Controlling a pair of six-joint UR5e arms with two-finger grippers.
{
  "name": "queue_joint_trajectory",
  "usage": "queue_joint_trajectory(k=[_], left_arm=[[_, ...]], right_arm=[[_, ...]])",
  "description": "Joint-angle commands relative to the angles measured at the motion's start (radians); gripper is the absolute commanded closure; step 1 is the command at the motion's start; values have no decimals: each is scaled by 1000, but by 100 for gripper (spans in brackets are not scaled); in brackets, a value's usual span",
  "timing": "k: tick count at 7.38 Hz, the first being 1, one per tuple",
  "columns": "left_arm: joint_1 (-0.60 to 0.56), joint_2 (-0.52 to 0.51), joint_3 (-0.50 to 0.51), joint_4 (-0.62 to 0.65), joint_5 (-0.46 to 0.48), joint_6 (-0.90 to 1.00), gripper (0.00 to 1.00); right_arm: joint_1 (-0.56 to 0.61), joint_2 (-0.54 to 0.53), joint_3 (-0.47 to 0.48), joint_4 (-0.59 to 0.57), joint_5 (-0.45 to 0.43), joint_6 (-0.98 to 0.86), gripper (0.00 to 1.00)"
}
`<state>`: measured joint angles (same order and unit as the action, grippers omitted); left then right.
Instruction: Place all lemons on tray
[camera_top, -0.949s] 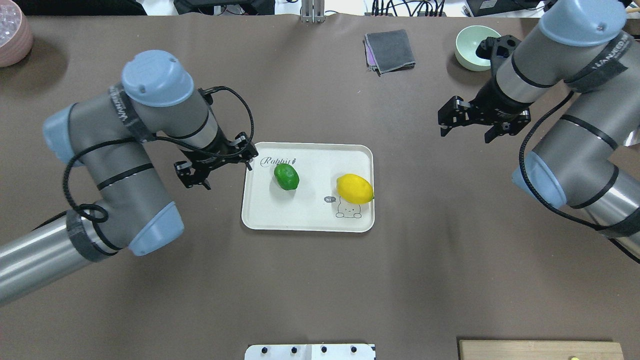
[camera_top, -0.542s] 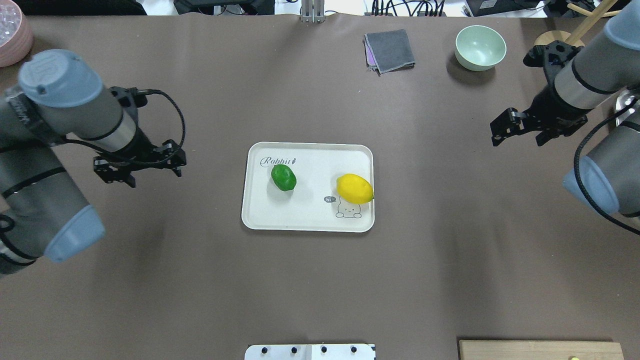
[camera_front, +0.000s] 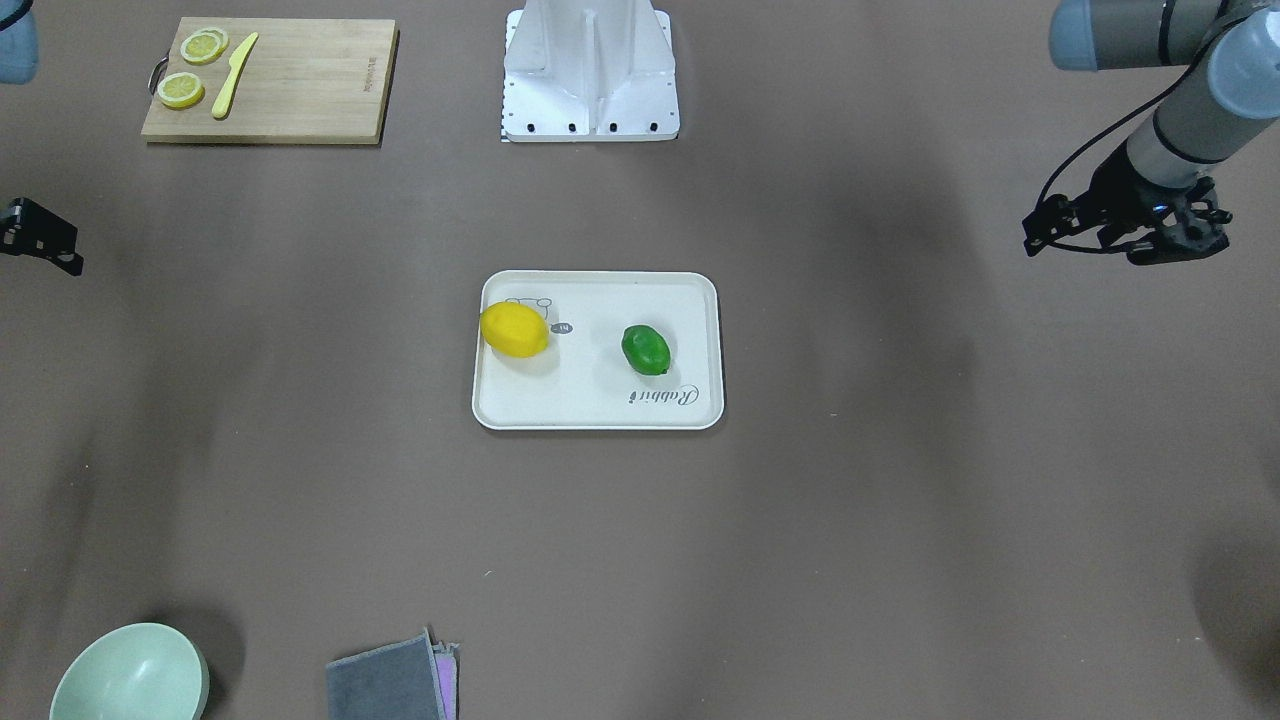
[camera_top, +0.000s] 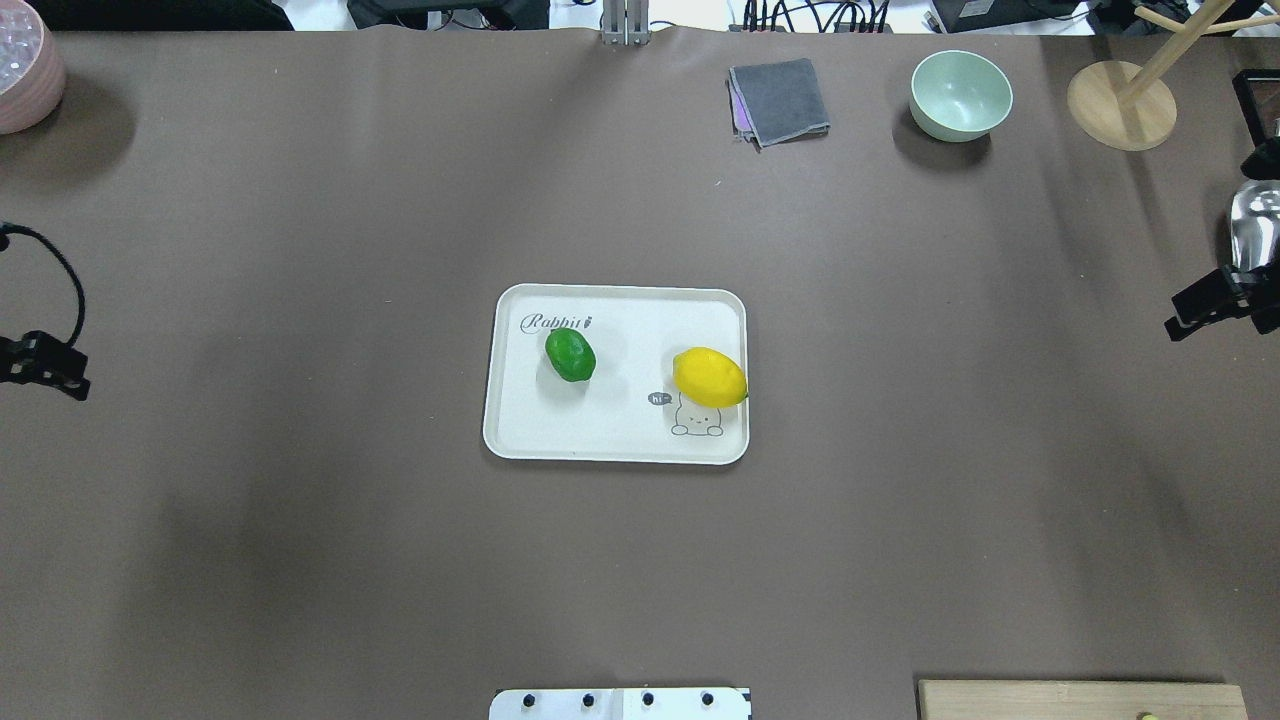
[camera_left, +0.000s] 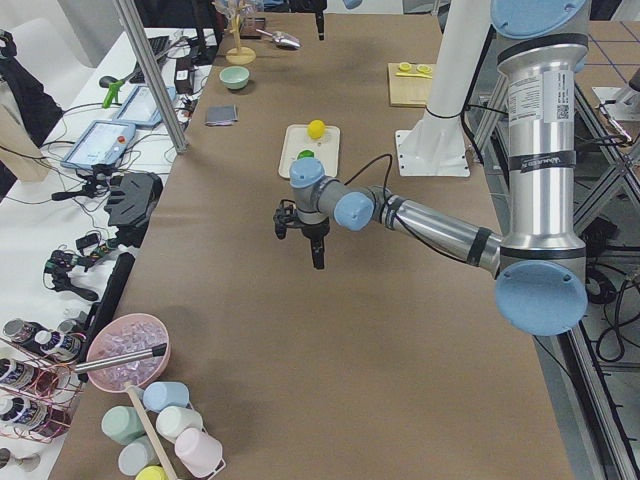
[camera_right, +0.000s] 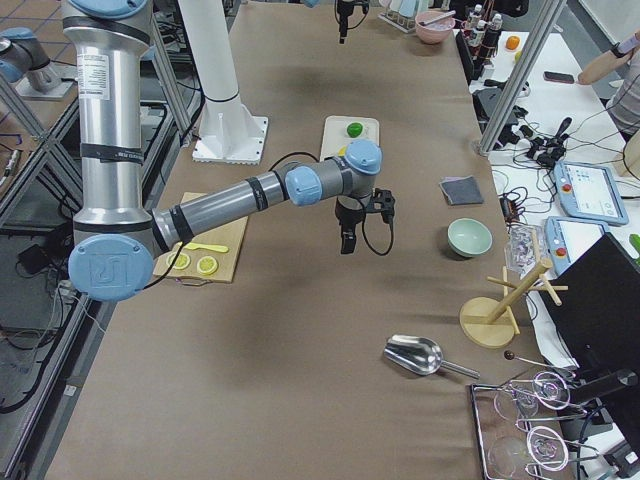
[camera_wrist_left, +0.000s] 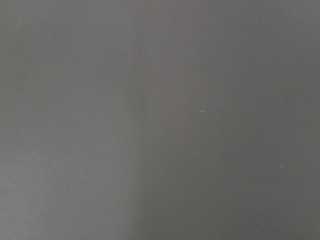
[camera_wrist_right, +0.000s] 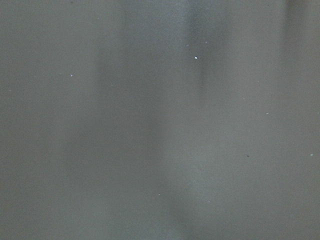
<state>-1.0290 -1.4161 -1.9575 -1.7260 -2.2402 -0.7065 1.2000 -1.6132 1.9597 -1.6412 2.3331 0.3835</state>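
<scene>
**Resting on the tray: both lemons in, both arms out at the edges**

Right in the middle of the brown surface (camera_top: 640, 580) sits the cream-white rectangular tray (camera_top: 610, 440) with its raised rim, and both fruits are on it. The glossy green oval lemon (camera_top: 570, 355) lies just below the "Rabbit" script, toward the tray's left end. The bright yellow oval lemon (camera_top: 710, 377) is at the right end, pressed against the rim and covering the top of the little cartoon animal. The two fruits lie apart, with bare tray between them.

Out toward the left edge of the surface, the left gripper (camera_front: 1125, 245) hangs above bare brown cover, its fingers spread wide with nothing between them. Over at the right edge, only a sliver of the right gripper (camera_top: 1215, 310) pokes into the overhead view, and I cannot tell how its fingers are set. Both wrist cameras show nothing but blurred brown surface.

Along the far edge lie a folded grey cloth (camera_top: 780, 100) and a pale mint-green round bowl (camera_top: 960, 95). In the near right corner is a wooden cutting board (camera_front: 290, 90) carrying thin lemon slices (camera_front: 182, 90) and a yellow knife (camera_front: 233, 75).
</scene>
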Motion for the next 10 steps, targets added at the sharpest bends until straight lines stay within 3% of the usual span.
queue_joint_trajectory(k=[1,3,6,7,9,10], left_arm=[[-106,141,23,-90,-53,188,1],[-257,181,75,-70,-152,411,1],[-383,119,60,179,-151,611,1],[-381,132,28,233,-147,611,1],[-428,71,-29,495,-142,614,1],[-433,45,10,502,-103,733,1]], right_arm=[[142,-52,-4,-3,69,-52,1],[252,-91,-40,-3,49,-234,1],[364,-88,-186,-3,63,-383,1],[386,-88,-202,-5,52,-397,1],[418,-88,-197,-55,26,-396,1],[426,-91,-196,-55,17,-396,1]])
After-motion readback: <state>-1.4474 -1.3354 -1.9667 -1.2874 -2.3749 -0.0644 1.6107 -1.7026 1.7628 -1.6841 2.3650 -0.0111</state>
